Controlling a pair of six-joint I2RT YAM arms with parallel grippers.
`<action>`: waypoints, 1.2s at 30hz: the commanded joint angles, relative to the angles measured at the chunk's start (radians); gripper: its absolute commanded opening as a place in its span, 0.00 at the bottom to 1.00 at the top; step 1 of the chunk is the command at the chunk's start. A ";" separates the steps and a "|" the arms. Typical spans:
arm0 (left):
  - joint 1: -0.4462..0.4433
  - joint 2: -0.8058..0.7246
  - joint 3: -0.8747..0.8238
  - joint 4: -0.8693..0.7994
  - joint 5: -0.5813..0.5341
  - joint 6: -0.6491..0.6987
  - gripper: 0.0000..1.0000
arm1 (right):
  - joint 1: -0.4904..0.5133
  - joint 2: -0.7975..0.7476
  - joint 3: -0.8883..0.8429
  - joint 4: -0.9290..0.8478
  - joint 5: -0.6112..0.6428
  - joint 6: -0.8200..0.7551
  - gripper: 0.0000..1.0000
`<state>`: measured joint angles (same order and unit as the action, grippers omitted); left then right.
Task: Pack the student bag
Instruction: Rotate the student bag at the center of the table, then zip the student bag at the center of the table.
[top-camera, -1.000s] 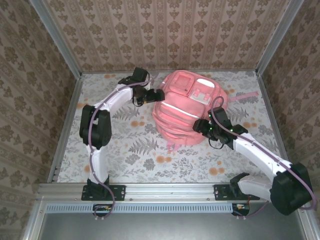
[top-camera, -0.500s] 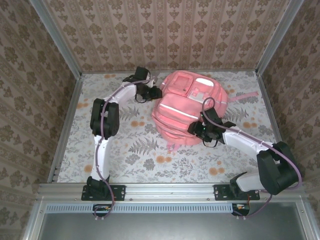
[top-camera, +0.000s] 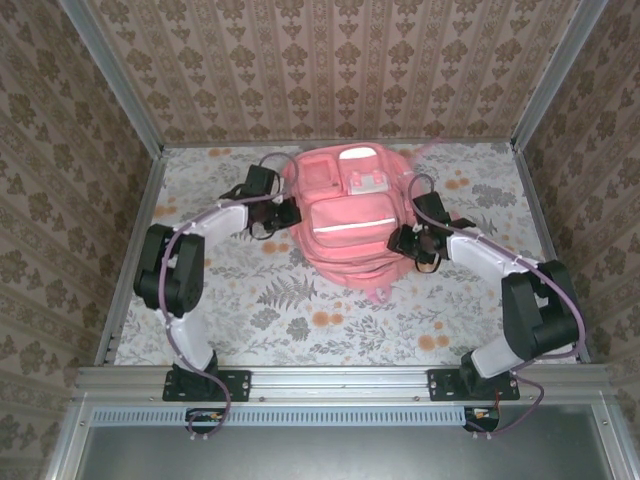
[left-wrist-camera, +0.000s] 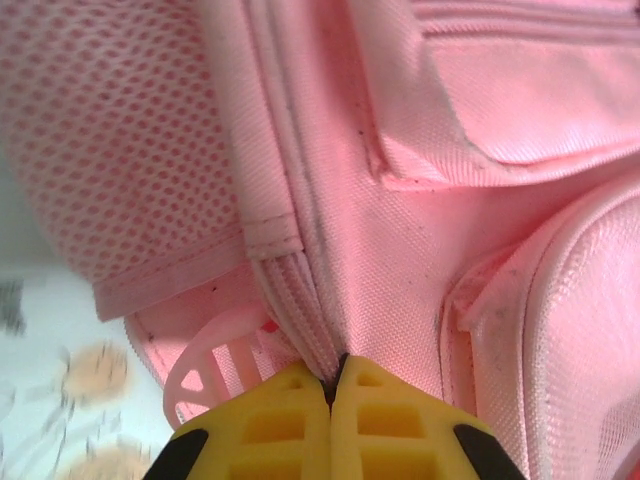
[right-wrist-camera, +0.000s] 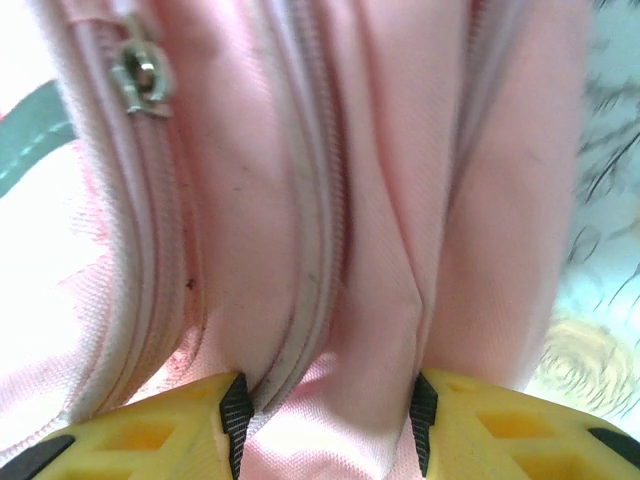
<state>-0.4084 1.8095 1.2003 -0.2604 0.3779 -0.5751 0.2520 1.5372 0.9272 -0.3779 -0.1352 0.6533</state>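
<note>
Well, the bag (top-camera: 345, 225) lies on the table (top-camera: 290, 320), between my arms. My left claw (left-wrist-camera: 333, 368) is pinched tight on its side seam (left-wrist-camera: 300, 300); my right claw (right-wrist-camera: 325, 415) clamps a fold of cloth. Soft, floppy stuff, I judge: seams give the firmest hold.

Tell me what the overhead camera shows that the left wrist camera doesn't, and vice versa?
Overhead: the whole student bag lying on the flowered table, with the right tool at its right side. Left wrist, close up: the left tool shut, pinching a zipper seam beside a mesh pocket. Both: the pink bag and the left tool against it.
</note>
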 joint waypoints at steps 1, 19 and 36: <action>-0.099 -0.095 -0.098 -0.050 -0.034 -0.085 0.00 | -0.052 0.076 0.101 -0.008 0.024 -0.096 0.49; -0.331 -0.253 -0.134 -0.134 -0.160 -0.253 0.69 | -0.114 0.009 0.241 -0.134 -0.001 -0.158 0.56; -0.201 -0.259 -0.166 -0.194 -0.133 -0.071 0.71 | 0.390 -0.309 -0.099 -0.022 0.181 0.098 0.50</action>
<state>-0.6289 1.5326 1.0183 -0.4236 0.2287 -0.7204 0.5789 1.2224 0.8486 -0.4503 -0.0227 0.6727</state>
